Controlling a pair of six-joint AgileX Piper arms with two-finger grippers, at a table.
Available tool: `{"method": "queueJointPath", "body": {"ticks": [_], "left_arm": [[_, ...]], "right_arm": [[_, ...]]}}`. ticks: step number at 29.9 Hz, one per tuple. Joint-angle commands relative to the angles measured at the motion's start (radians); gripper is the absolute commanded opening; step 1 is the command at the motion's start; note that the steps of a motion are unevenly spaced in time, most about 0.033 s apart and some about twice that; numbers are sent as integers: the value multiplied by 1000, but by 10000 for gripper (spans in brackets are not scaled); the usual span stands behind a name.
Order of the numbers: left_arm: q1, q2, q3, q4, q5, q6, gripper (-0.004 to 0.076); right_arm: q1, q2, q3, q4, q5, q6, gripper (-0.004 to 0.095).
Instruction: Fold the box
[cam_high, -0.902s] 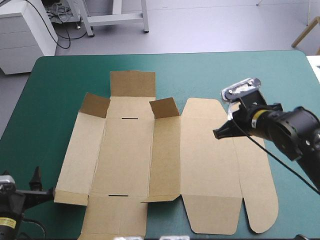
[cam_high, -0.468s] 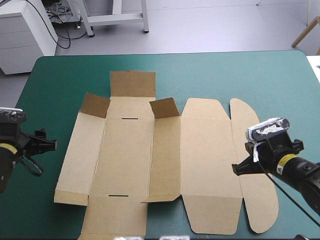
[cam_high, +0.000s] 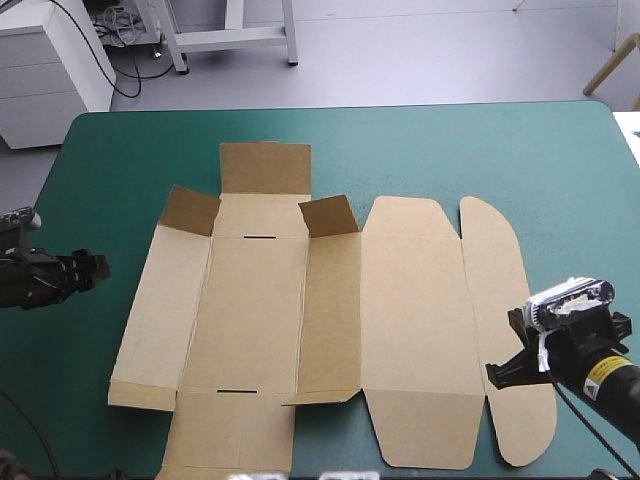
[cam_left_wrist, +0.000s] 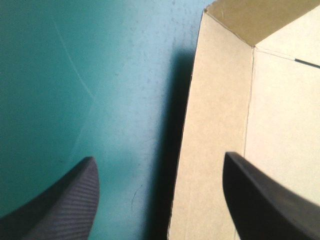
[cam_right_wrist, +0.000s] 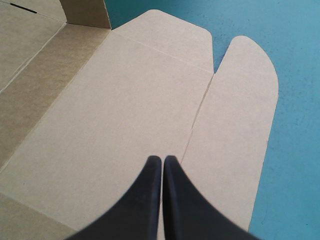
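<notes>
Box (cam_high: 250, 310) is lying almost fully flat as a cut brown sheet across the middle of the bench (cam_high: 450, 150), which is wearing a teal-green cover. Only three small flaps (cam_high: 190, 210) at the far end are standing up a little. The side panels, the wide lid panel (cam_high: 410, 320) and the rounded flap (cam_high: 505, 320) on the right are lying flat. Left gripper (cam_left_wrist: 159, 157) is hovering with its black fingers spread wide. In the left wrist view the box's left edge is running between them, one finger over board and the other over bare cover. Right gripper (cam_right_wrist: 162, 159) is hanging over the near right part of the sheet, pressed together into a point along the crease between lid panel and rounded flap, and it is holding nothing. Folding seems to be only starting: no wall is raised yet, and both arms look poised rather than working. Next move is probably calling for the left gripper to drop lower, catch the left side panel (cam_high: 160, 310) by its edge and tip it up along its crease. Meanwhile the right gripper could be pressing down so the sheet is not sliding.
</notes>
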Motion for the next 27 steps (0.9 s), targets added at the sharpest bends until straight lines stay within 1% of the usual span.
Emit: {"method": "queueJointPath", "body": {"ticks": [1, 3, 7, 14, 17, 20, 22, 24, 27], "left_arm": [[80, 67, -36, -131, 71, 100, 493], [83, 114, -36, -114, 102, 104, 493], [81, 176, -36, -141, 208, 115, 493], [-16, 226, -34, -78, 272, 129, 493], [-71, 244, -12, -2, 272, 128, 493], [-97, 256, 25, 55, 242, 90, 493], [-98, 256, 49, 39, 227, 83, 493], [-98, 256, 64, 3, 234, 81, 493], [-98, 256, 76, -78, 290, 86, 493]], "right_arm": [[-6, -43, -6, -16, -63, -1, -4], [-6, -67, 4, -16, -63, -1, -4], [-6, -105, 6, -16, -63, -1, -4], [-6, -135, 25, -19, -73, -1, -4], [-6, -135, 38, -19, -86, -1, -4], [-6, -135, 39, -19, -88, -1, -4], [-6, -135, 39, -17, -90, -1, -4], [-6, -135, 39, -17, -94, -1, -4], [-6, -135, 39, -17, -102, -1, -4]]}}
